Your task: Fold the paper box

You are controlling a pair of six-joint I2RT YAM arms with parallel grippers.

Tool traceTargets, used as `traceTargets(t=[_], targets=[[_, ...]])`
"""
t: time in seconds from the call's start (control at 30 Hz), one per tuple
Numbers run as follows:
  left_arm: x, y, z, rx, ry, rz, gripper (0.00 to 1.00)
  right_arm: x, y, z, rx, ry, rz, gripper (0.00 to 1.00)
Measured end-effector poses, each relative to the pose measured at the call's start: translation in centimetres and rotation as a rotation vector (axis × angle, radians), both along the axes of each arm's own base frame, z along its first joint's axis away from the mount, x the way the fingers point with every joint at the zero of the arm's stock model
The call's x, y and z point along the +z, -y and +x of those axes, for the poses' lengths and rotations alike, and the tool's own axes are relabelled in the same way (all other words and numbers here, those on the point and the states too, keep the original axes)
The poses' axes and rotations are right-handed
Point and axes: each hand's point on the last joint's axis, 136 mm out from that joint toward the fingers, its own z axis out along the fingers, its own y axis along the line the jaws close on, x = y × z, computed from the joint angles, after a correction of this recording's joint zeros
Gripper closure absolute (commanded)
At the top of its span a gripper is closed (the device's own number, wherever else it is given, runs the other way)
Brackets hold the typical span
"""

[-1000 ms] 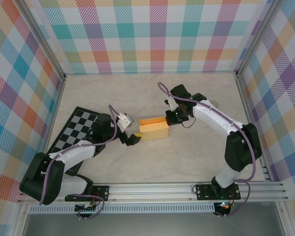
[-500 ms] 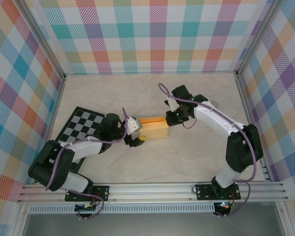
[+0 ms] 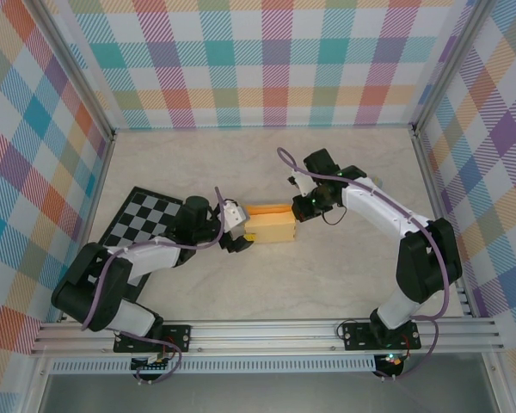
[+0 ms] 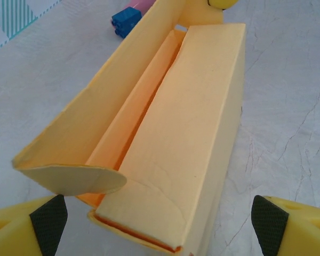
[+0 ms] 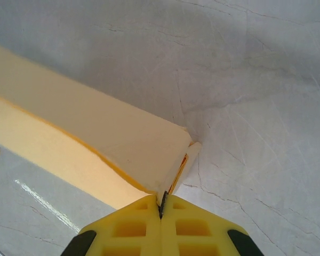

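Note:
The paper box (image 3: 271, 225) is a yellow-orange card box lying mid-table. In the left wrist view the paper box (image 4: 186, 122) has its long lid flap standing up on the left, with a rounded tab (image 4: 69, 178) sticking out, and its near end tucked shut. My left gripper (image 3: 241, 238) is at the box's left end; this left gripper (image 4: 159, 226) is open, its fingertips (image 4: 48, 221) wide on either side of the box's end. My right gripper (image 3: 304, 205) is at the right end, where the same gripper (image 5: 161, 205) is shut on the thin card edge of the box (image 5: 106, 128).
A black-and-white checkered board (image 3: 142, 219) lies at the left under the left arm. A pink stick with a blue end (image 4: 127, 17) lies beyond the box's far end. Aluminium rails (image 3: 267, 331) run along the near edge, and plaid walls enclose the table.
My left gripper has moved down and right, closing in on the box's left end. The right gripper has stayed clamped on the right end.

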Motion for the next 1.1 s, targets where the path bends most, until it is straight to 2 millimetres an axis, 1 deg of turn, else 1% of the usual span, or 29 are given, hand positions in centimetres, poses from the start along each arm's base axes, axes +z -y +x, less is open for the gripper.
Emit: traceTargets(t=[0.07,0.13,0.23,0.37,0.5,0.6,0.67,0.73,0.9,1.1], targets=[[0.8,-0.4,-0.2,0.013,0.025,-0.007,0.07,0.0,0.0,0.0,0.003,-0.001,0.002,1.0],[1.1,-0.9,0.0,0.025,0.04,-0.007,0.05,0.0,0.0,-0.1,0.011,-0.001,0.004,1.0],[0.4,-1.2,0.3,0.03,0.025,0.006,0.05,0.0,-0.1,-0.2,0.025,0.001,0.007,1.0],[-1.1,-0.9,-0.2,0.002,-0.029,0.025,0.05,0.0,-0.3,-0.2,0.031,0.0,0.014,1.0],[-1.1,-0.6,-0.5,-0.02,-0.037,0.029,0.06,0.0,-0.3,-0.2,0.033,-0.002,0.019,1.0],[-1.2,-0.4,-0.3,-0.025,-0.034,0.033,0.07,0.0,-0.4,-0.3,0.035,-0.004,0.025,1.0],[-1.3,-0.1,0.0,-0.03,-0.035,0.038,0.12,0.0,-0.5,-0.3,0.037,-0.005,0.029,1.0],[-1.4,0.3,0.1,-0.05,-0.037,0.045,0.2,0.0,-0.6,-0.3,0.04,-0.005,0.036,1.0],[-1.3,1.1,-0.3,-0.103,-0.021,0.061,0.28,0.0,-0.7,-0.3,0.059,0.007,0.039,1.0],[-1.6,1.6,-1.0,-0.145,0.0,0.088,0.4,0.0,-0.7,-0.2,0.073,0.017,0.036,1.0]])
